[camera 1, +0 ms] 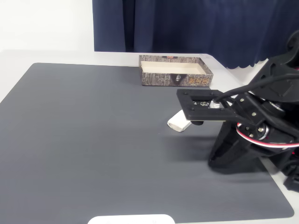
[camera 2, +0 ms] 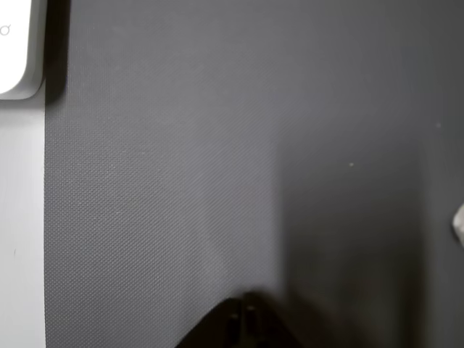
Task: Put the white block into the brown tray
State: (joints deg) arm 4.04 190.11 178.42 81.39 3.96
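The arm (camera 1: pixel 261 121) is matte black plastic throughout, built of blocky, angular printed segments. A flat rectangular plate (camera 1: pixel 202 105) with a cut-out window and small screw holes juts toward 9 o'clock, a pale part showing through the window. Black cable (camera 1: pixel 247 88) loops across the top, red, white and black wires (camera 1: pixel 252 136) bundle at 5 o'clock beside a round silver servo hub (camera 1: pixel 262 133).

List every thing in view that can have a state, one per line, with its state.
Small off-white rounded block: lying on the dark grey mat, outside the tray, partly under the arm's black head.
Shallow brown patterned tray with cream interior: upright at the mat's far edge, nothing visible inside.
Tool: open or shut cannot be told.
Flat white rounded plate: resting at the mat's near edge.
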